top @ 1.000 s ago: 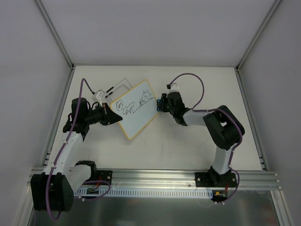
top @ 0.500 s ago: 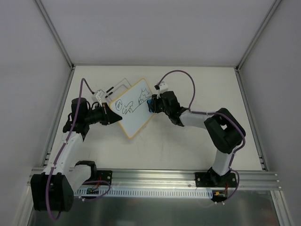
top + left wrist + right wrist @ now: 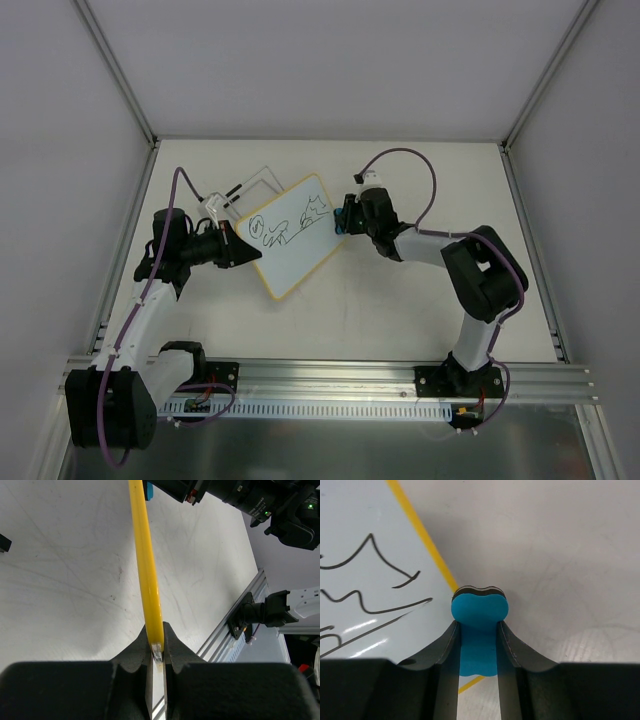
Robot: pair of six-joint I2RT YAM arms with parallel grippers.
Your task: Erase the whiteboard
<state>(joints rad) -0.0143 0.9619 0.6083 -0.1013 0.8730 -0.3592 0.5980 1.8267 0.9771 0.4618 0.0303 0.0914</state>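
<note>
The whiteboard is white with a yellow rim and black scribbles, held tilted above the table. My left gripper is shut on its left edge; in the left wrist view the yellow rim runs edge-on between the jaws. My right gripper is shut on a blue eraser, at the board's right edge. In the right wrist view the eraser's tip sits over the yellow rim, beside the scribbles.
A clear stand with black tabs lies on the table behind the board. Metal frame posts and white walls bound the table on the left, right and back. A rail runs along the near edge.
My right gripper with the eraser went left over the board's right part, then came back right to its edge. The board has tilted a little; the left gripper keeps its hold.
</note>
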